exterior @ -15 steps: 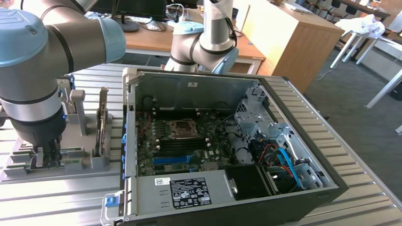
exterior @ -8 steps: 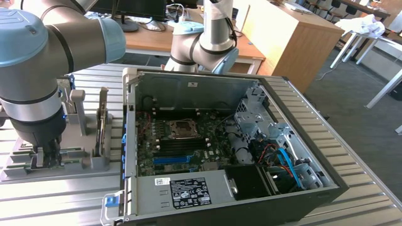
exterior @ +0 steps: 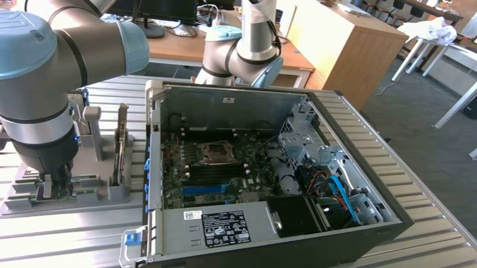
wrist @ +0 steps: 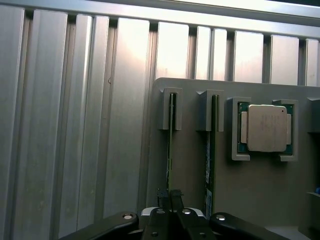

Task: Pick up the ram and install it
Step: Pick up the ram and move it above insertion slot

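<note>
Gripper point(wrist: 169, 196) down on grey holder point(wrist: 190, 150), fingers point(wrist: 162, 200) squeezed together on ram point(wrist: 171, 135), pinching its thin edge. Ram stands on edge in slot nearest holder's edge. Second stick point(wrist: 210, 145) just beside it in own slot, untouched. Beyond, processor chip point(wrist: 266, 127) lies flat in recess. Holder sits on slatted table point(wrist: 75, 125); open computer case point(exterior: 223, 109) beside holder, toward the exterior view's right.

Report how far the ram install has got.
Done: the gripper is at the grey holder, fingers pinched on the ram, which stands on edge beside a second stick. In hand: that grip; the ram sits in its holder slot, not lifted. Left: lifting it out and seating it on the motherboard in the open computer case.
</note>
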Available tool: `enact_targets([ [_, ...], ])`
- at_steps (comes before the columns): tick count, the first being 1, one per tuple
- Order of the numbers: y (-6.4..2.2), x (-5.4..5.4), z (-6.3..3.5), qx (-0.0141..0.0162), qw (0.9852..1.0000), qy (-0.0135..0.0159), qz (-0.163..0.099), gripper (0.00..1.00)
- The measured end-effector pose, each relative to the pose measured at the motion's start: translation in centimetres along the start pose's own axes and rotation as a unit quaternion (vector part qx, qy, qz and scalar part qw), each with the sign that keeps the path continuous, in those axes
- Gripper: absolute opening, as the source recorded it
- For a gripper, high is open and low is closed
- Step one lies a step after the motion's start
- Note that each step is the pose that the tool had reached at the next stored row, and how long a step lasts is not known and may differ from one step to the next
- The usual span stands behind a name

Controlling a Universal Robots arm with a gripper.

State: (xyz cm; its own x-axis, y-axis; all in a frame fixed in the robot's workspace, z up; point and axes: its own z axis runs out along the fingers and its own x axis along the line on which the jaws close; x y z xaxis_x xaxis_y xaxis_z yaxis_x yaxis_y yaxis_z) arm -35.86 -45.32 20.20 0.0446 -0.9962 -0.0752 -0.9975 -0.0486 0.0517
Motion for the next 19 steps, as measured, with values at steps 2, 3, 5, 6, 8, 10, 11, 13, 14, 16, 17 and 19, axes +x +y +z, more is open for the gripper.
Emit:
enact_targets([
  [2,0.0,0.0,0.0,0.0,1.0,0.0,0.0,0.11],
  [3,0.0,0.0,0.0,0.0,1.0,0.0,0.0,0.11],
  [5,0.0,0.0,0.0,0.0,1.0,0.0,0.0,0.11],
  [6,0.0,0.0,0.0,0.0,1.0,0.0,0.0,0.11],
  [8,0.0,0.0,0.0,0.0,1.0,0.0,0.0,0.11],
  [10,0.0,0.0,0.0,0.0,1.0,0.0,0.0,0.11],
  [11,0.0,0.0,0.0,0.0,1.0,0.0,0.0,0.11],
  [13,0.0,-0.01,-0.07,0.0,1.0,0.0,0.0,0.11],
  [14,0.01,-0.01,-0.18,0.0,1.0,0.0,0.0,0.11],
  [16,0.02,-0.03,-0.45,0.0,1.0,0.0,0.0,0.11],
  [17,0.03,-0.05,-0.61,0.0,1.0,0.0,0.0,0.11],
  [19,0.05,-0.07,-0.95,0.0,1.0,0.0,0.0,0.11],
])
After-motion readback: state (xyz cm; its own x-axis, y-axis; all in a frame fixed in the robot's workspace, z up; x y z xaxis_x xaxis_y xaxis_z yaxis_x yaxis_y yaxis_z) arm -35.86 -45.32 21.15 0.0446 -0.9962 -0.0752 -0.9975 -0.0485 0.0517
